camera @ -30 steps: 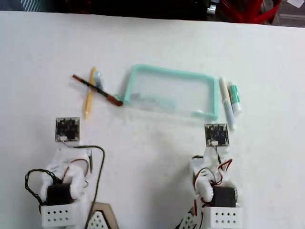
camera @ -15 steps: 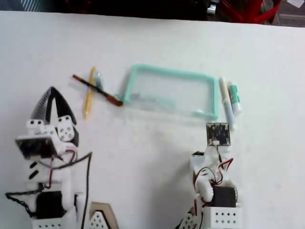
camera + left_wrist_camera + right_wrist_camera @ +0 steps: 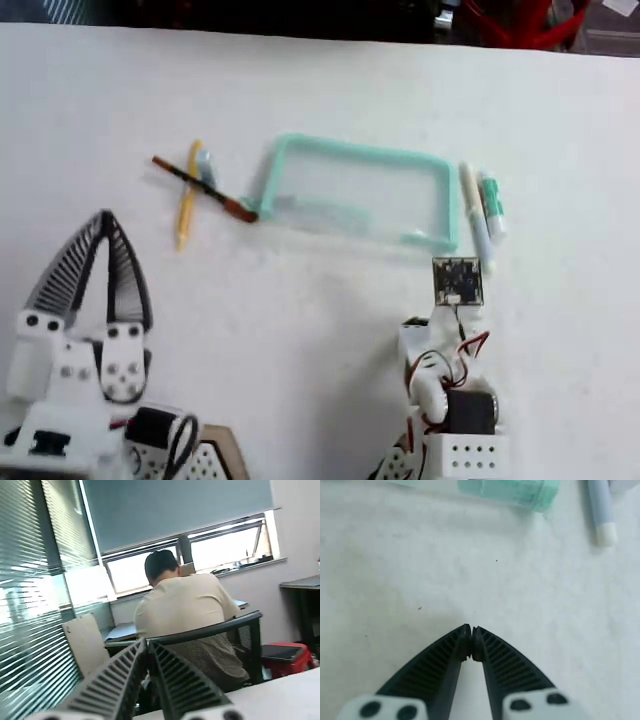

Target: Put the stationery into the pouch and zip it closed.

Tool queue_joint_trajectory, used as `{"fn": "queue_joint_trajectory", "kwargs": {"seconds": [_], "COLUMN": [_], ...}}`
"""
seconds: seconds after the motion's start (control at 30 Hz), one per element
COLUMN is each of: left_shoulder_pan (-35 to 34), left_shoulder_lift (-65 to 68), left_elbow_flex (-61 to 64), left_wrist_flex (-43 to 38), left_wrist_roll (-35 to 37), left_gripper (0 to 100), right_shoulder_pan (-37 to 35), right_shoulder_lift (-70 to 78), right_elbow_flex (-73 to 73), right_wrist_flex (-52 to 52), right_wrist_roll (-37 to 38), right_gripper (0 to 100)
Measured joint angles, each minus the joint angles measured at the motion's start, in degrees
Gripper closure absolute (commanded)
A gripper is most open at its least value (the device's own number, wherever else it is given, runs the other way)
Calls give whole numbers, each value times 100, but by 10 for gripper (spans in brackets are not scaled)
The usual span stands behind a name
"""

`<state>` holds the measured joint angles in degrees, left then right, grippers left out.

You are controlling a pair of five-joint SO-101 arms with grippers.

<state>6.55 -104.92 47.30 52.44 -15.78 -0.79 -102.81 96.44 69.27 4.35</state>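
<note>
My left claw (image 3: 105, 216) has its jaws together, and its own camera faces away from the desk (image 3: 320, 90), so it is pointing well above the work. The right claw (image 3: 471, 632) is pinched together too, low over the desk. The pouch (image 3: 360, 190) has a corner just beyond its tips, and the white marker (image 3: 476, 218) and green marker (image 3: 492, 205) lie ahead, off to its outer side.

Ahead of the left claw, over toward the pouch, the yellow pen (image 3: 186, 205) and the brush (image 3: 198, 186) lie crossed, and the brush's end touches the pouch's edge.

I take the first pick as the step in hand. I would tip the left claw down and spread the jaws before descending. The brush seems to lie on top, so I would take it first, gripping mid-shaft and square across it so the pen stays put. I cannot tell whether the pouch is open, so the right claw may have to hold its edge.
</note>
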Motion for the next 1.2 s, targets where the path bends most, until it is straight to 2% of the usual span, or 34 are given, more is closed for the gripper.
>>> {"fn": "queue_joint_trajectory", "kwargs": {"seconds": [0.17,0.37,0.57,0.77,0.87,1.07,1.2], "left_shoulder_pan": [378,422,422,431,457,501,554], "left_shoulder_lift": [-9,536,2488,4862,5960,7640,8677], "left_elbow_flex": [-598,-923,-2136,-3745,-4246,-4527,-4844], "left_wrist_flex": [941,1134,1829,3024,3367,3393,3385], "left_wrist_roll": [0,0,0,0,0,44,334], "left_gripper": [972,972,972,972,972,972,972], "right_shoulder_pan": [-18,-563,-1064,-923,-686,-167,-114], "right_shoulder_lift": [0,0,0,0,0,0,0], "right_elbow_flex": [0,0,0,0,0,0,0], "right_wrist_flex": [0,-387,-791,-774,-774,-774,-738], "right_wrist_roll": [0,0,0,62,791,3015,3402], "right_gripper": [974,974,974,974,976,978,978]}}
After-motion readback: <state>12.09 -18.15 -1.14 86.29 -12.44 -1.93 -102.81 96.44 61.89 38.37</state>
